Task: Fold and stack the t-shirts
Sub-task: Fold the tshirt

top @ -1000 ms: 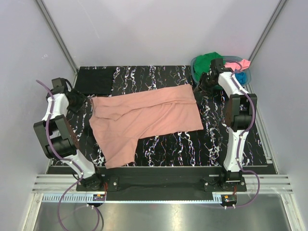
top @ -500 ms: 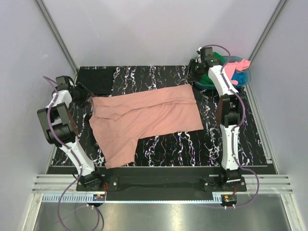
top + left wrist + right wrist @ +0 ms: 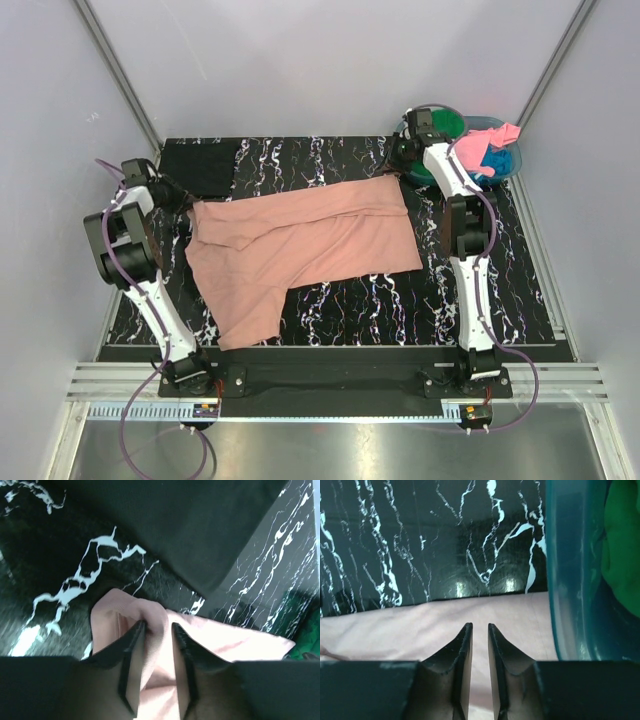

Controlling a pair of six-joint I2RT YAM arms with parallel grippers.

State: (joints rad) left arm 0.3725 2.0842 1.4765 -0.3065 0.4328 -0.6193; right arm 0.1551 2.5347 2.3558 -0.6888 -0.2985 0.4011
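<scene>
Salmon-pink tee point(image 3: 300, 245) lies spread on marble-look table point(image 3: 420, 300), long axis running left to right, far edge a bit skewed; black tee point(image 3: 198, 165) folded at far left, just beyond it; left gripper point(image 3: 157, 627) sits at tee's far-left corner, jaws narrowed on a raised ridge of pink cloth, so judged gripping it; right gripper point(image 3: 479, 626) sits over tee's far-right corner, jaws nearly together above the cloth edge, cannot tell if cloth is pinched; teal basket point(image 3: 570, 580) just right of it, holding green tee point(image 3: 445, 125), bright pink tee point(image 3: 480, 145), blue tee point(image 3: 500, 160); each arm is nearest its own far corner, so likely next move is tugging the far-left corner outward to straighten the tee.
</scene>
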